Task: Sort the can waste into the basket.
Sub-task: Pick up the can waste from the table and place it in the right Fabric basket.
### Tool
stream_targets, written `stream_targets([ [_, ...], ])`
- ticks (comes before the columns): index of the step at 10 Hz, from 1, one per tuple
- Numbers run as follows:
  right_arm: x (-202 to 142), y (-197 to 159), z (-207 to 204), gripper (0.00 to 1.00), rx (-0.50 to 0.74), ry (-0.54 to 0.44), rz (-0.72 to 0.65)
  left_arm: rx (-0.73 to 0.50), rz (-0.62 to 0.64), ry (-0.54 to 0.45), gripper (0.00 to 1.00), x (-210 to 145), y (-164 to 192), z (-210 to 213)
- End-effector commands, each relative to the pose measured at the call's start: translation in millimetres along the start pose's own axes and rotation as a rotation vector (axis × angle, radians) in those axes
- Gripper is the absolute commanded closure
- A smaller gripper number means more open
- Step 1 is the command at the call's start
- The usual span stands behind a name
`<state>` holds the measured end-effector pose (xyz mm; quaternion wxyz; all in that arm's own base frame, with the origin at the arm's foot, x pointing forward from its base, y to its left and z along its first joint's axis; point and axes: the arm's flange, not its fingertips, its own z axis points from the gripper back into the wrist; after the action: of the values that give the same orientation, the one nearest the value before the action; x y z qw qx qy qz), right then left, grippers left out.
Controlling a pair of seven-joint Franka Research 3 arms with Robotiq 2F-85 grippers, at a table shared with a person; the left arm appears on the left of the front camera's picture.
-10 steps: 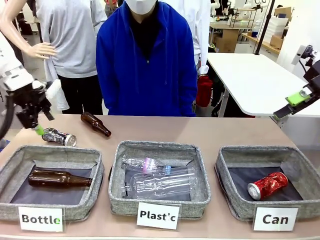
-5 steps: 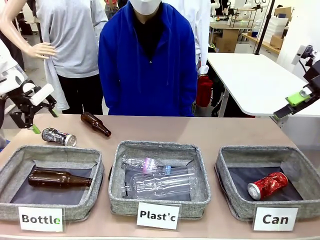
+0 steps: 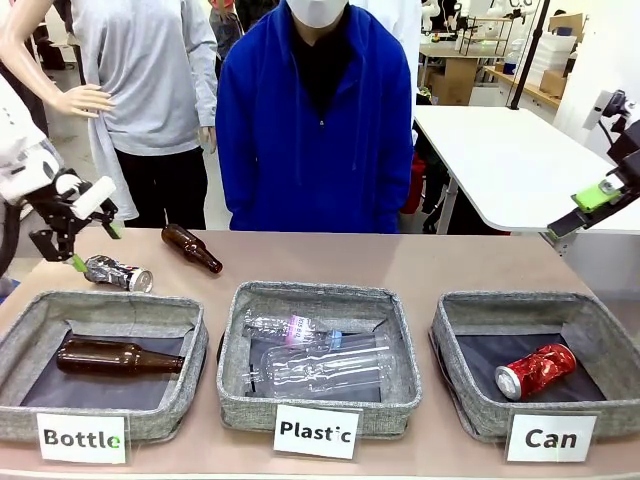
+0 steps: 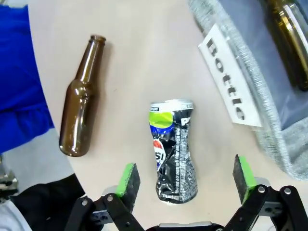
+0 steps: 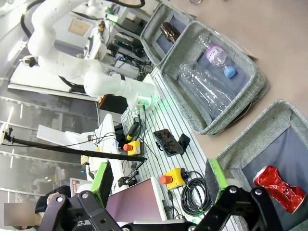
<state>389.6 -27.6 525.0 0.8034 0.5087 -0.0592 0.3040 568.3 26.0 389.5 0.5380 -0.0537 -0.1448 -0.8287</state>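
Left gripper (image 4: 185, 175), jaws apart, hangs over the silver-grey can (image 4: 173, 154) lying on the bench (image 3: 420, 260) beyond the Bottle bin (image 3: 110, 300); closing on its crumpled body risks slippage toward the brown bottle (image 4: 79, 115).

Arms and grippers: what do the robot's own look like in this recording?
The left arm is white with smooth, rounded segments. The left gripper is black, with two jointed linkage fingers that end in bright green pads. The right gripper has the same build: black linked fingers, visible pivot bolts and green pads at the tips.
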Motion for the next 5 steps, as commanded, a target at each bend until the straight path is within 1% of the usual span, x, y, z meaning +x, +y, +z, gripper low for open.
stream_targets([
  [1,-1,1,4,0.0,-0.001,0.012,0.012,-0.015,0.034,0.077,0.0,-7,17,-29],
  [3,-1,1,4,0.0,-0.001,0.012,0.012,-0.043,0.031,0.114,0.0,-14,18,-47],
  [5,-1,1,4,0.0,-0.001,0.012,0.012,-0.097,0.019,0.145,0.0,-11,19,-61],
])
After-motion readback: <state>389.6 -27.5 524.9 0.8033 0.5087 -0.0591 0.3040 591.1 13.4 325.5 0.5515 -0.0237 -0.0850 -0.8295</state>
